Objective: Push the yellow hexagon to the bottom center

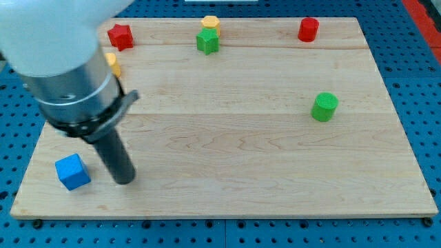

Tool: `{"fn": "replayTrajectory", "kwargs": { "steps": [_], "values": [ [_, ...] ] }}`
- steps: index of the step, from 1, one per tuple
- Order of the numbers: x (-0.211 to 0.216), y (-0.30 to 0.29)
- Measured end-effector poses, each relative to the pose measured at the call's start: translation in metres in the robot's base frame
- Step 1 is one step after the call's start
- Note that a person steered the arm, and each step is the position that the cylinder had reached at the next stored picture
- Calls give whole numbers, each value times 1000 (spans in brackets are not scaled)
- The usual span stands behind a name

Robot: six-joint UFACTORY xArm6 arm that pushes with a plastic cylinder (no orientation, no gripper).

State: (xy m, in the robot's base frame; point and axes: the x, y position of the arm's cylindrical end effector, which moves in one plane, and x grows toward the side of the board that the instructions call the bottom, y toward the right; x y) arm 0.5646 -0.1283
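While the yellow hexagon (210, 22) sits at the board's top edge, touching the green star-like block (207, 41) below it, we judge the push not begun. My tip (125, 180) rests near the bottom-left corner, just beside the blue cube (72, 171), holding nothing. Our arm half-hides another yellow block (114, 64).

My arm (65, 62) leans in from the view's top left, my tip (125, 180) touching down near the bottom left.
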Motion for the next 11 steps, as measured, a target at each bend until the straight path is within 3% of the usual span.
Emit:
{"fn": "replayTrajectory", "kwargs": {
  "steps": [2, 4, 8, 9, 11],
  "values": [
    [-17, 25],
    [-72, 92],
    [-278, 247],
    [-326, 251],
    [-369, 171]
  ]
}}
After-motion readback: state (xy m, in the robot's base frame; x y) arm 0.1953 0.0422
